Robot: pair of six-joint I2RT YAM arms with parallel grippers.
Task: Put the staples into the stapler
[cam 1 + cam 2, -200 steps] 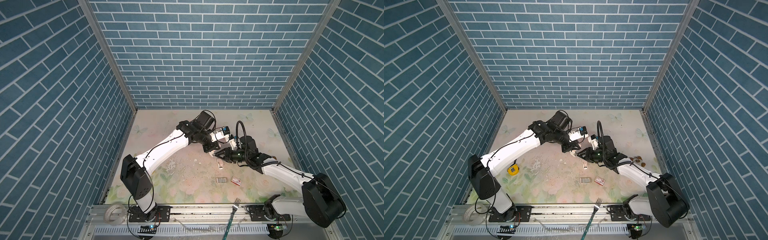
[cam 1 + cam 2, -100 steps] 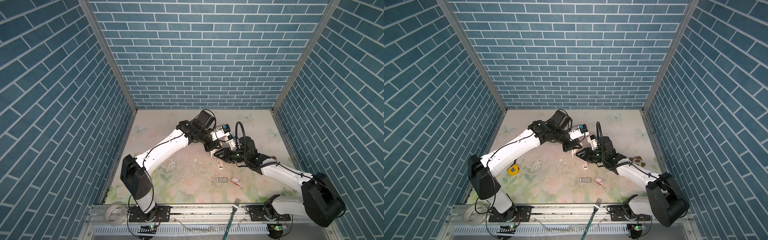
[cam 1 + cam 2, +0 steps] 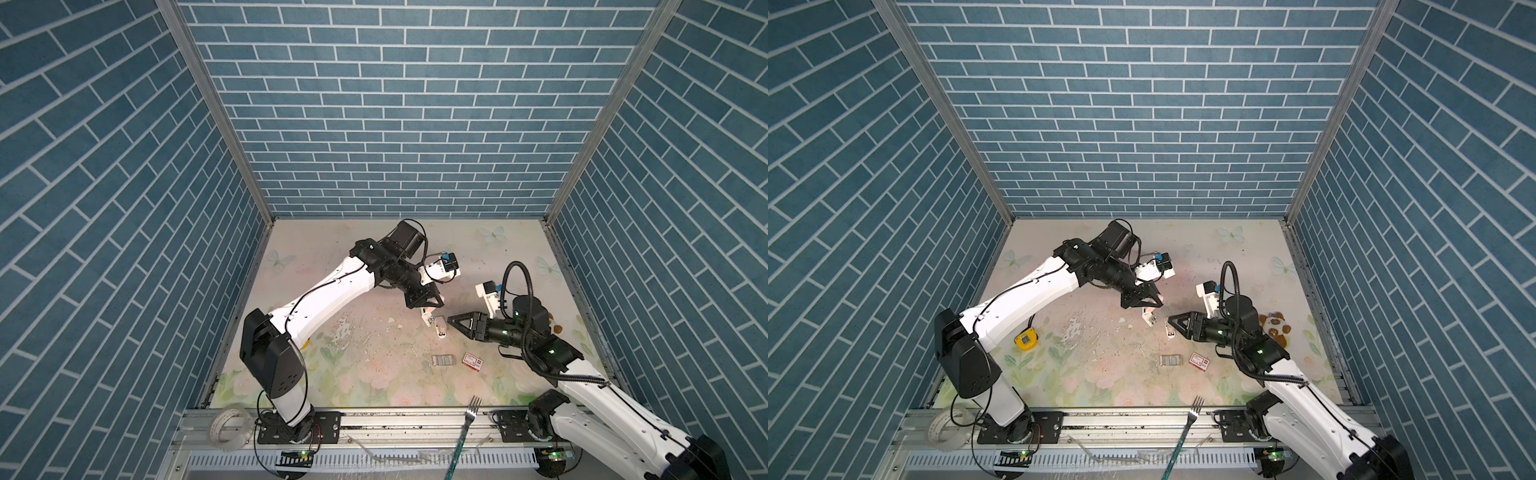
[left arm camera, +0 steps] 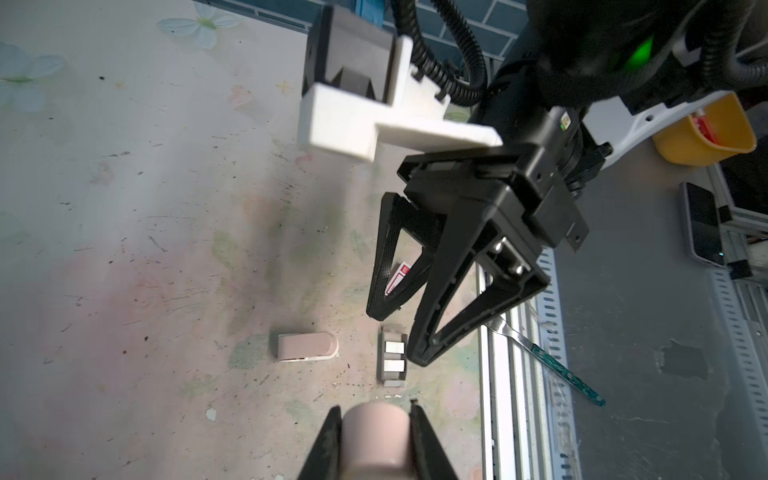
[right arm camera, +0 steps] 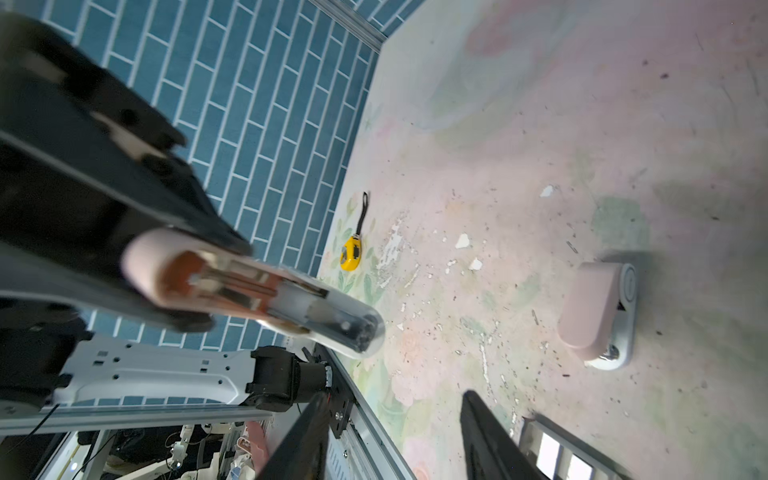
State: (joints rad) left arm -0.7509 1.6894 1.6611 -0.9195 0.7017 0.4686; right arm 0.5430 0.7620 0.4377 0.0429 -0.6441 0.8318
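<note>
While the left claw (image 4: pixel 375 409) is clamped on the pink stapler (image 5: pixel 249 286) and holds it off the worktop (image 3: pixel 365 374), the right claw (image 3: pixel 449 321) has its fingers apart with nothing between them. The stapler's open side faces the right claw. It shows a channel with an orange lining and a metal rail, ending in a clear rounded tip (whether any strip sits in that channel I cannot tell). The two claws point toward each other, with their tips near but not touching.

Just beside the right claw's tips, and under the left claw, a small pink-and-grey piece (image 5: pixel 598 311) lies on the worktop, gripped by neither claw. The staples (image 3: pixel 441 360) lie as silvery-grey strips in a pale tray (image 4: pixel 392 380) on the worktop. They are near the right claw, on the side toward the arm bases, and clear of its fingers. A white-and-red box (image 3: pixel 473 360) lies just beside the tray, under the right claw's wrist. A yellow tape measure (image 3: pixel 1025 338) lies well apart from the left claw, beside that arm's elbow. A fork (image 3: pixel 468 419) rests across the front rail, well apart from both claws.
</note>
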